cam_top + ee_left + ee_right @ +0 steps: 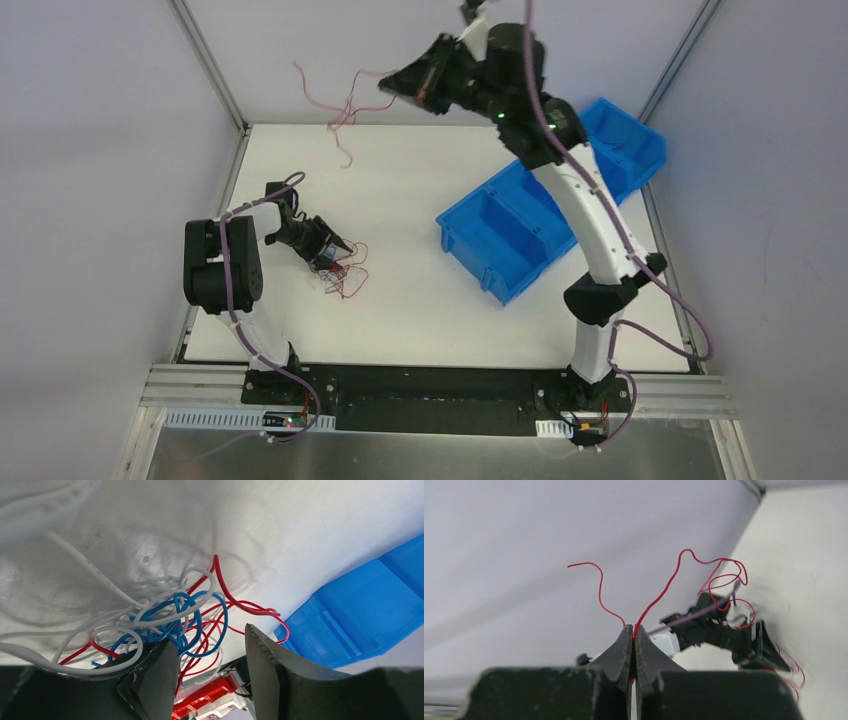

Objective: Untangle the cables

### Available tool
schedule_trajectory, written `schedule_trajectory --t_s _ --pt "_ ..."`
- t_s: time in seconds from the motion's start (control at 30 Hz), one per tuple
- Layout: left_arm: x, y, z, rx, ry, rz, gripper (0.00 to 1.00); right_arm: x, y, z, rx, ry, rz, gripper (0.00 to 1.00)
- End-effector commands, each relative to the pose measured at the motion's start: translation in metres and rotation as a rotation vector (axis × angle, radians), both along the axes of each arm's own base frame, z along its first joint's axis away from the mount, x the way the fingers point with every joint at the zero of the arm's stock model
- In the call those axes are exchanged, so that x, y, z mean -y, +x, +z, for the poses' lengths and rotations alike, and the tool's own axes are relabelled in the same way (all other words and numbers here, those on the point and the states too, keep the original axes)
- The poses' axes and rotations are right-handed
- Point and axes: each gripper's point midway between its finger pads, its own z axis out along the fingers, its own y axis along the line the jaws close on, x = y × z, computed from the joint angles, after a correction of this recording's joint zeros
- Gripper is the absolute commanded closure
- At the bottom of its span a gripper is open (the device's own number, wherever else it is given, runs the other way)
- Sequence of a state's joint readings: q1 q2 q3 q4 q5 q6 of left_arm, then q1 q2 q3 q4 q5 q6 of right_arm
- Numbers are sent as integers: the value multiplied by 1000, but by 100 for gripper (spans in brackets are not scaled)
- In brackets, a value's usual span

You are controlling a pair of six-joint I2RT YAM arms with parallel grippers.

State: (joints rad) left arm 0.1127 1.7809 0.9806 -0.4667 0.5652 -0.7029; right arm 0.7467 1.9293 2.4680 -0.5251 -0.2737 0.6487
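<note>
The cables are a small tangle of thin red, blue and white wires (346, 280) lying on the white table at the left; up close they show in the left wrist view (170, 620). My left gripper (335, 257) is low at the tangle with its jaws apart (212, 652), and some loops lie between them. My right gripper (387, 86) is raised high over the far edge. It is shut (633, 630) on one red wire (664, 587), whose two ends hang free in the air (340, 108), apart from the tangle.
A blue bin (540, 215) with compartments lies tilted at the right of the table, under the right arm; it also shows in the left wrist view (360, 615). Grey walls and metal frame posts (210, 60) close in the table.
</note>
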Motion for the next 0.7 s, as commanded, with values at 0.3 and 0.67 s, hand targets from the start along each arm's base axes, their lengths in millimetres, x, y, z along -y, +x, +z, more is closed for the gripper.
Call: schedule_trajectory --t_s 0.3,0.67 --pt "-17 -11 -16 -84 94 5 52 195 61 88 168 94 -406 100" --pt "-15 -9 -10 -67 83 10 51 353 117 -33 -99 -131 -848 100"
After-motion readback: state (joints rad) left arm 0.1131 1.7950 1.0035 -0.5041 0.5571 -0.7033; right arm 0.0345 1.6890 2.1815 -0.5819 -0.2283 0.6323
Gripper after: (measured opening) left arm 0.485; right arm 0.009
